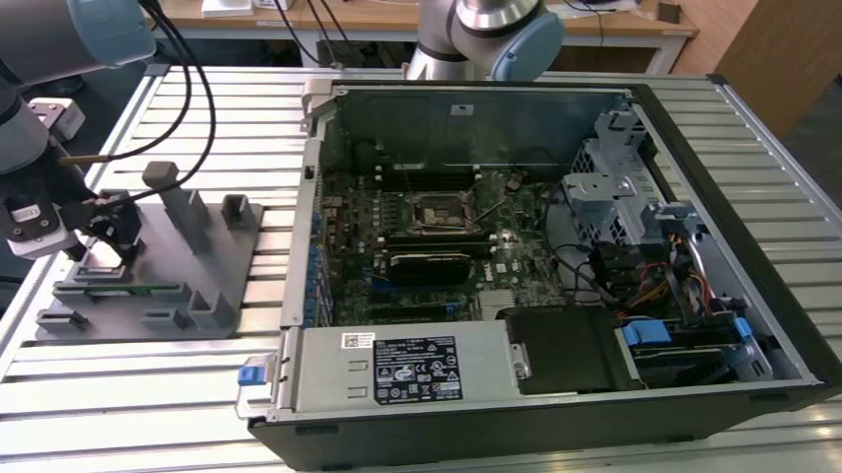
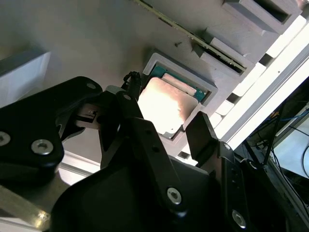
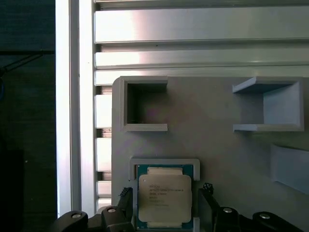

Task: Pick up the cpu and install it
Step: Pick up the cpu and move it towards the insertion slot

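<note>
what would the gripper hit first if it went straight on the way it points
Likely the cpu, lying in its gray holder between the gripper's open fingers; their tips may touch the holder first.

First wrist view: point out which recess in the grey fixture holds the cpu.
The framed pocket straddled by the open gripper holds the cpu; the square recess and the open-sided recess are empty.

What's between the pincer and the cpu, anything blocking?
Nothing visible. In the first wrist view the cpu lies bare in its recess on the grey holder, and the open pincer straddles it, one finger on each side.
</note>
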`<state>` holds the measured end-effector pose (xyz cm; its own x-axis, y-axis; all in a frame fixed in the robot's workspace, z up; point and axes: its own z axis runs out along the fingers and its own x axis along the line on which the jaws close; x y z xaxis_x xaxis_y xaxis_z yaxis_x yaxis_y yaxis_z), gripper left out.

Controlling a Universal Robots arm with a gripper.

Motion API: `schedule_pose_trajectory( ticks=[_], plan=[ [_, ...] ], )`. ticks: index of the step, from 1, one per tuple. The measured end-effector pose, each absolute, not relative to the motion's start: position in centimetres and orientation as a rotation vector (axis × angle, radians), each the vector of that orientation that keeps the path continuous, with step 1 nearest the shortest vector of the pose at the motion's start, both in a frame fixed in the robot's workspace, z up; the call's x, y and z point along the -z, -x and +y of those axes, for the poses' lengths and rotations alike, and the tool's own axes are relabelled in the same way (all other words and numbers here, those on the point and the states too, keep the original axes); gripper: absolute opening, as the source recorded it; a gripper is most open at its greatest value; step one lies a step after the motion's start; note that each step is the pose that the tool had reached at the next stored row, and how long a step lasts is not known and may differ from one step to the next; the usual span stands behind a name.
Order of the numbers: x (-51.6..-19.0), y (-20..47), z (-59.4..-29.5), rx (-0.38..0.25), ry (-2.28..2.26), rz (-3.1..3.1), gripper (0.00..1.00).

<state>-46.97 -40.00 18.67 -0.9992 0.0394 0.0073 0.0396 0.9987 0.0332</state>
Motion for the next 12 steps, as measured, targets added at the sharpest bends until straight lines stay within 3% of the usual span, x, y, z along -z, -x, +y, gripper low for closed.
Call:
schedule_pose_trajectory(
  ticks=[4,7,12],
  plan=[
    [-18.64,47.01,-39.98,0.052,0.062,-3.134,0.63],
    [-18.65,47.01,-39.98,0.052,0.062,-3.134,0.53],
    [-18.67,47.01,-39.98,0.052,0.062,-3.134,0.53]
  ],
)
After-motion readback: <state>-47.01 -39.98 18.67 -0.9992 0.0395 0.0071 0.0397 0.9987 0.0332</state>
